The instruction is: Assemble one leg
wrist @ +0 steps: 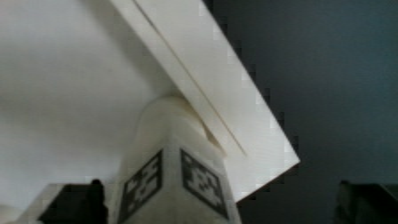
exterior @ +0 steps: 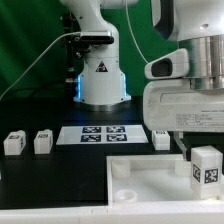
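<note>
One leg (exterior: 206, 166), a small white peg with a black-and-white tag, stands upright at the white tray's (exterior: 140, 163) corner on the exterior view's right. My gripper (exterior: 198, 148) is directly above it, with the fingers down around its upper part. In the wrist view the leg (wrist: 178, 165) runs away from the camera to the tray (wrist: 89, 80). The dark fingers (wrist: 71, 205) stand off it with a gap on each side, so the gripper is open. Whether the leg's lower end sits in a socket is hidden.
Three more legs lie on the black table: two at the exterior view's left (exterior: 14, 143) (exterior: 43, 142) and one beside the gripper (exterior: 162, 139). The marker board (exterior: 100, 133) lies in front of the robot base (exterior: 103, 80).
</note>
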You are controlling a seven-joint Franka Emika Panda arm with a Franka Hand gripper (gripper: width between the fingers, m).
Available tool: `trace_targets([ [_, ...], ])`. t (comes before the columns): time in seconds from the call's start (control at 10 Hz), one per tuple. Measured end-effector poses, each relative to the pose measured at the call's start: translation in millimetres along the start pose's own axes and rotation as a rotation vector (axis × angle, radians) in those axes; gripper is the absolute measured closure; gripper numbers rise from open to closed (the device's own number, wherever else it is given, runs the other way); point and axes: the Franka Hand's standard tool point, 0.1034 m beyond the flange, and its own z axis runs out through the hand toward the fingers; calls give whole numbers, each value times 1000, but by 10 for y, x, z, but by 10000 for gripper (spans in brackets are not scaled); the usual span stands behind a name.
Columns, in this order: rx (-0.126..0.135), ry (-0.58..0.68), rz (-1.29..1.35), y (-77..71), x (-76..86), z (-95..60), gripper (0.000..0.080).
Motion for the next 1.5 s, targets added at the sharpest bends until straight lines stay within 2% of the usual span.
trace_targets([
  [0.1, 0, 0, -97, 2, 0, 2, 150],
  [0.3, -27, 1, -417, 49, 23, 24, 150],
  [0.6, -33, -1, -729, 212, 131, 45, 150],
  [0.8, -43, -4, -918, 251, 157, 49, 150],
  [0.9, -43, -5, -984, 265, 169, 48, 150],
  [1.0, -42, -4, -919, 261, 165, 49, 150],
  [1.2, -40, -4, -871, 261, 163, 51, 399],
  [1.3, -40, -2, -777, 256, 157, 53, 399],
  [1.4, -39, 0, -670, 256, 155, 55, 506],
  [1.5, -39, 1, -581, 256, 154, 56, 506],
])
